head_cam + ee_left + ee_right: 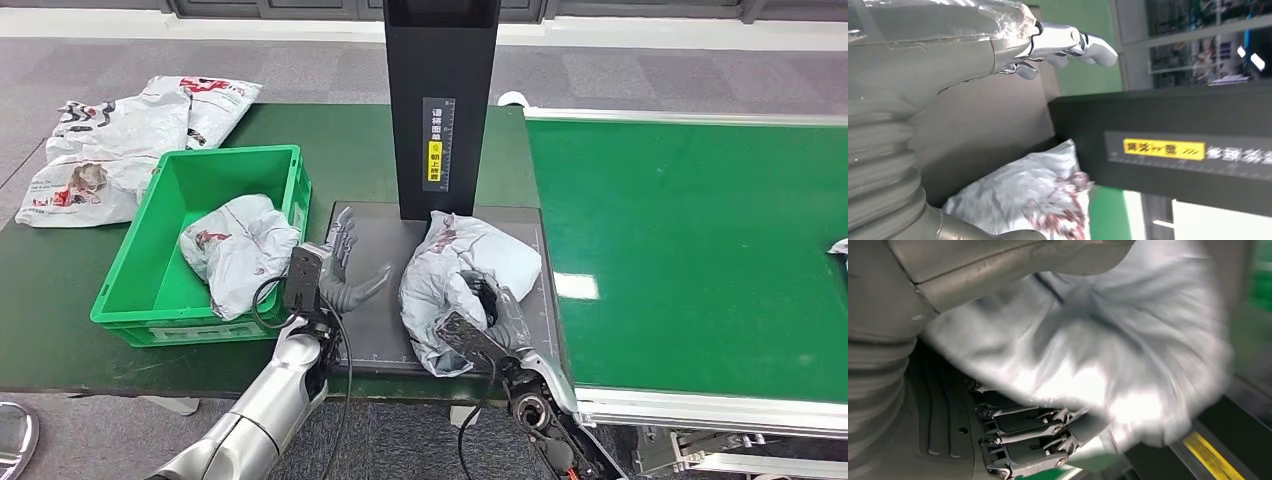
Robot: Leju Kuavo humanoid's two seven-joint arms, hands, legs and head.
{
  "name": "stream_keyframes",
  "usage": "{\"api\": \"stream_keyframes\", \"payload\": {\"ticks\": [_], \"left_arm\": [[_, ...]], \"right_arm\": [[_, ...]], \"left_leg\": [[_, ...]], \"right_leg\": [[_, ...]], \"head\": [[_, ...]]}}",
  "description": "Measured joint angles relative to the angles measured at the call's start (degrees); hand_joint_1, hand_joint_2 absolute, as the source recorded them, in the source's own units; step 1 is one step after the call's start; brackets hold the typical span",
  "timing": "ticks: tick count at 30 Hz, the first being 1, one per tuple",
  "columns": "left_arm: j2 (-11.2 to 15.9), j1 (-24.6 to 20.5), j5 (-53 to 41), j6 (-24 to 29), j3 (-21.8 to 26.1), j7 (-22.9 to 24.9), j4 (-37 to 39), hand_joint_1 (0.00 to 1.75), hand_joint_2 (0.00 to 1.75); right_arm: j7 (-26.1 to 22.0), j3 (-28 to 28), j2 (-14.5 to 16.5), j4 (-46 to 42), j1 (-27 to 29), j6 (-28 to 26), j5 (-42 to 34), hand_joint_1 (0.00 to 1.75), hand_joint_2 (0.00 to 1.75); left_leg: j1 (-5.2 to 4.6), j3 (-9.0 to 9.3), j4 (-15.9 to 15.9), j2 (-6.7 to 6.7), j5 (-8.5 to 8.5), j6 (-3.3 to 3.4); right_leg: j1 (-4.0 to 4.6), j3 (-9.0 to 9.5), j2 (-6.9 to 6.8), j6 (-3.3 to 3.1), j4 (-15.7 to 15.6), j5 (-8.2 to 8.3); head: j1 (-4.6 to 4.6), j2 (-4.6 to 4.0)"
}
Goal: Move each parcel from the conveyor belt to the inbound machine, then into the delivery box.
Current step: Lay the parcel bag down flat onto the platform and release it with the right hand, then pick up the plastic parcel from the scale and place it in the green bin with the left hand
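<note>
Your right robot hand (487, 312) grips the parcel (465, 268) on the inbound machine (370, 240)'s plate. Your left robot hand (338, 268) hovers beside it, fingers spread, holding nothing.

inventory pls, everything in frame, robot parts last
parcel on machine: 1, grey, on the scan plate below the black column, right hand on it
parcel in box: 1, grey, inside the green box
box: 1, green, on the table left of the machine
loose bags: a pile, white, far left of the table
machine: 1, black column on a dark plate
belt: 1, green, right of the machine
left hand: open, fingers spread over the plate's left edge
right hand: grips the parcel on machine
</note>
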Motion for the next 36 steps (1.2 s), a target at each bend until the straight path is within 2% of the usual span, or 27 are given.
{"api": "stream_keyframes", "payload": {"ticks": [9,13,20,27,31,36], "left_arm": [[0.42,0.36,1.14,0.34,0.00,-0.89,-2.51,0.00,1.75],[0.37,0.30,1.49,0.03,0.00,-1.29,-2.55,0.00,1.75],[-0.50,-0.43,-0.07,-2.11,-0.15,-1.36,-2.38,0.00,1.75],[-0.71,-2.03,-15.45,-2.90,-6.13,-0.21,-0.32,0.00,1.75],[-1.44,-4.21,-26.84,-1.60,-10.53,2.84,5.28,0.00,1.75],[-3.09,-6.74,-38.09,-1.37,-15.89,9.80,12.82,0.00,1.75]], "right_arm": [[-4.01,-1.27,-0.88,-9.40,2.58,1.02,-7.27,0.00,1.75],[-6.53,-3.83,-0.88,-12.39,3.18,2.14,-12.97,0.00,1.75],[-7.45,-9.34,0.03,-16.38,5.37,5.26,-18.28,0.00,1.75],[-7.99,-14.66,1.70,-16.94,5.66,7.49,-19.30,0.00,1.75],[-8.00,-16.83,2.51,-17.11,5.39,8.54,-18.51,0.00,1.75],[-8.10,-18.40,3.45,-18.15,5.81,9.94,-17.49,0.00,1.75]], "left_leg": [[0.00,-0.11,0.00,-0.01,-0.02,-0.01],[0.00,-0.11,0.00,-0.01,-0.02,-0.01],[0.00,-0.14,0.00,-0.01,-0.02,-0.01],[-0.01,-0.17,0.00,-0.02,-0.02,0.00],[-0.01,-0.16,0.01,-0.01,-0.02,0.00],[-0.01,-0.16,0.01,-0.01,-0.03,0.00]], "right_leg": [[0.00,-0.09,-0.02,0.00,-0.01,-0.04],[0.00,-0.10,-0.02,0.00,-0.02,-0.04],[0.00,-0.14,-0.03,0.00,-0.02,-0.04],[-0.01,-0.15,-0.04,0.00,-0.02,-0.04],[-0.01,-0.16,-0.03,0.00,-0.03,-0.04],[-0.01,-0.16,-0.03,0.01,-0.03,-0.04]], "head": [[0.00,-0.01],[0.00,0.00],[0.00,0.01],[0.00,0.01],[0.00,-0.01],[0.00,0.01]]}}
